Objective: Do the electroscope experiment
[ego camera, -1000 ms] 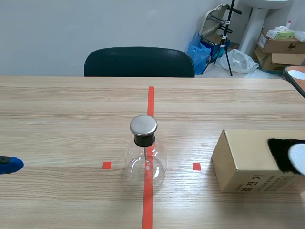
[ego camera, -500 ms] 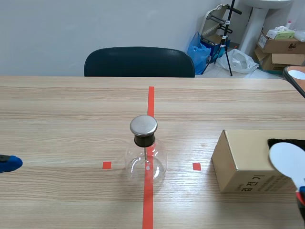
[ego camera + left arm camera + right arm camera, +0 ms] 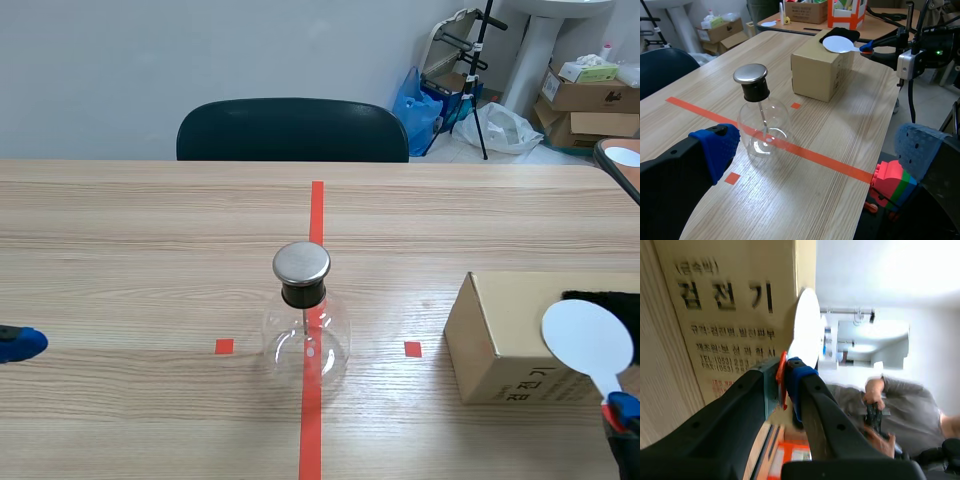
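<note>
1 electroscope (image 3: pixel 305 320): clear glass bulb, black stopper, flat round metal cap (image 3: pixel 301 262) on top, thin rod hanging inside. Stands upright, long axis vertical, cap up, mid-table (image 3: pixel 150 220), approx. halfway between left & right edges, on the red tape line. 1 cardboard box (image 3: pixel 500 335) sits by the right edge, black cloth (image 3: pixel 600 300) on its top. Right gripper (image 3: pixel 622 412), near the near-right corner, is clamped on the handle of 1 white disc paddle (image 3: pixel 588 338); disc end up, in front of the box. Left gripper (image 3: pixel 815 145) is by the left edge, fingers spread wide, nothing between them.
</note>
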Robot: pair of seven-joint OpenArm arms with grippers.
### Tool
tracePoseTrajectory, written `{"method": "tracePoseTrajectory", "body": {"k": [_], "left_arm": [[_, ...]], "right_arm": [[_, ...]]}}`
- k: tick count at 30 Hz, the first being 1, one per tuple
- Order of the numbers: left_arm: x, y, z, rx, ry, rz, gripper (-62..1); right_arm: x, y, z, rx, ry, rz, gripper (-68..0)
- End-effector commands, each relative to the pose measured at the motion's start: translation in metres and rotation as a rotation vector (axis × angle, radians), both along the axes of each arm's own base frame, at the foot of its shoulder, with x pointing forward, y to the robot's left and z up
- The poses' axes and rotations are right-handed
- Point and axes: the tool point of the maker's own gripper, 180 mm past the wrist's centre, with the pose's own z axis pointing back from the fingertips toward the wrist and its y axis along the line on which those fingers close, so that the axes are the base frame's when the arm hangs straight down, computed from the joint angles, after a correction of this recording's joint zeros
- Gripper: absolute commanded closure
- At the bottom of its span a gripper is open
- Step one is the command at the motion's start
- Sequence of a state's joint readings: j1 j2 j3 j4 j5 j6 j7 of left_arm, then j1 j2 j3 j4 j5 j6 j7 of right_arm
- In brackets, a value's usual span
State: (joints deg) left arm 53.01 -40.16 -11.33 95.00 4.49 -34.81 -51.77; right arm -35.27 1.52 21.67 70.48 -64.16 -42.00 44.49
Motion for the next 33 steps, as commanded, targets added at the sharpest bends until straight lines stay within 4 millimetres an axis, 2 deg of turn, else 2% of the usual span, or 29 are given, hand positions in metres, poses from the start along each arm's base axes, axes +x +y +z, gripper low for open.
{"method": "tracePoseTrajectory", "body": {"k": [1,2,4,5,8,10,12,15,16,18,21,23,25,27,29,31,33], "left_arm": [[-0.001,-0.003,0.008,-0.041,-0.004,-0.001,-62.3],[-0.001,-0.003,0.008,-0.041,-0.004,-0.001,-62.3],[-0.001,-0.003,0.008,-0.041,-0.004,-0.001,-62.3],[-0.001,-0.003,0.008,-0.041,-0.004,-0.001,-62.3],[-0.001,-0.003,0.008,-0.041,-0.004,-0.001,-62.3],[-0.001,-0.003,0.008,-0.041,-0.004,-0.001,-62.3],[-0.001,-0.003,0.008,-0.041,-0.004,-0.001,-62.3],[-0.001,-0.003,0.008,-0.041,-0.004,-0.001,-62.3],[-0.001,-0.003,0.008,-0.041,-0.004,-0.001,-62.3],[-0.001,-0.003,0.008,-0.041,-0.004,-0.001,-62.3],[-0.001,-0.003,0.008,-0.041,-0.004,-0.001,-62.3],[-0.001,-0.003,0.008,-0.041,-0.004,-0.001,-62.3],[-0.001,-0.003,0.008,-0.042,-0.004,-0.001,-62.3],[-0.001,-0.003,0.008,-0.041,-0.004,-0.001,-62.3],[-0.001,-0.003,0.008,-0.042,-0.004,-0.001,-62.3],[-0.001,-0.003,0.008,-0.041,-0.004,-0.001,-62.3],[-0.001,-0.003,0.008,-0.041,-0.004,-0.001,-62.3]], "right_arm": [[0.004,-0.035,0.015,-0.051,-0.067,-0.167,-1.7],[0.003,-0.049,0.015,-0.062,-0.068,-0.24,-1.7],[0.002,-0.054,0.015,-0.084,-0.06,-0.261,-1.7],[0.003,-0.045,0.014,-0.084,-0.055,-0.205,-1.7],[0.001,0.0,0.011,-0.053,-0.046,0.045,-1.7],[-0.001,0.013,0.011,-0.039,-0.047,0.112,-1.7],[0.001,0.0,0.012,-0.039,-0.053,0.03,-1.7],[0.002,-0.045,0.013,-0.073,-0.056,-0.228,-1.7],[0.001,-0.052,0.013,-0.085,-0.054,-0.262,-1.7],[0.002,-0.047,0.012,-0.101,-0.046,-0.218,-1.7],[0.002,-0.006,0.009,-0.077,-0.038,0.017,-1.7],[0.0,0.009,0.01,-0.058,-0.041,0.099,-1.7],[0.002,-0.002,0.012,-0.045,-0.055,0.023,-1.7],[0.002,-0.032,0.013,-0.06,-0.06,-0.15,-1.7],[0.0,-0.05,0.014,-0.075,-0.06,-0.246,-1.7],[0.002,-0.044,0.014,-0.076,-0.059,-0.206,-1.7],[0.003,-0.02,0.013,-0.06,-0.055,-0.069,-1.7]]}}
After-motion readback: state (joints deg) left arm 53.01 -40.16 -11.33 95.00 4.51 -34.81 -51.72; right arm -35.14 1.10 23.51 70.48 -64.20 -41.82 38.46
